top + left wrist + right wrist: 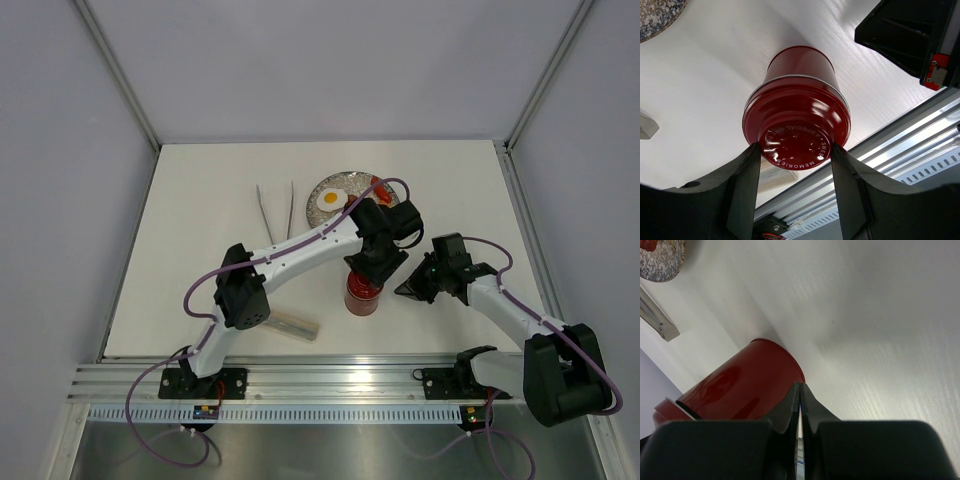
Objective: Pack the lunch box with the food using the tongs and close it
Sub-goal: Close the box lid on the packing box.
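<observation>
The lunch box [362, 295] is a red jar standing upright at the table's front centre, with its round red lid [796, 135] sitting on it. My left gripper [796, 147] hangs straight over the jar. Its fingers [747, 175] press both sides of the lid's raised top. My right gripper [406, 290] is shut and empty, its tips [800, 386] right beside the jar's wall [740, 385]. The silver tongs [275, 210] lie in a narrow V on the table, left of the plate. Of the food, a fried egg [332, 198] and a red piece [381, 188] lie on the plate.
The speckled grey plate [352, 180] sits behind the jar, partly covered by my left arm. A clear flat piece [292, 325] lies near the front edge at the left. The metal rail [330, 375] runs along the near side.
</observation>
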Action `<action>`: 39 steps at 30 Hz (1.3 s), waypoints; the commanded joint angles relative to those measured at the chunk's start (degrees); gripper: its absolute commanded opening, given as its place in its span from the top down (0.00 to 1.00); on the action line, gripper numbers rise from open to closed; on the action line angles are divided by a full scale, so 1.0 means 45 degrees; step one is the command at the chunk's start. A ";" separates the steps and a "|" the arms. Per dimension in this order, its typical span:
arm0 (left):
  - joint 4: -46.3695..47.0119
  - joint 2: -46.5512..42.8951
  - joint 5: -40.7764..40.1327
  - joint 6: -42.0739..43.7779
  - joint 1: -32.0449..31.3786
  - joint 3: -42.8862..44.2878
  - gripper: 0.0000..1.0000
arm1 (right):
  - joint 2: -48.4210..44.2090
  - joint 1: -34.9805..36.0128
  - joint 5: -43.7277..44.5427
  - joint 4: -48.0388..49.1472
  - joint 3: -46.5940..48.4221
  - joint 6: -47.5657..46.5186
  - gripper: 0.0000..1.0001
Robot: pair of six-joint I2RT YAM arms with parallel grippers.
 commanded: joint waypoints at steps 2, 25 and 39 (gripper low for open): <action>-0.0277 -0.0527 -0.0456 0.0183 0.0013 0.0230 0.99 | -0.0188 0.0094 0.0096 0.0147 0.0019 0.0069 0.93; -0.0374 -0.0428 -0.0142 0.0028 0.0013 -0.0337 0.99 | -0.0149 0.0074 0.0096 0.0206 -0.0078 0.0070 0.93; -0.0082 -0.0194 0.0325 -0.0012 0.0013 -0.0688 0.99 | -0.0129 0.0074 0.0076 0.0206 -0.0078 0.0050 0.93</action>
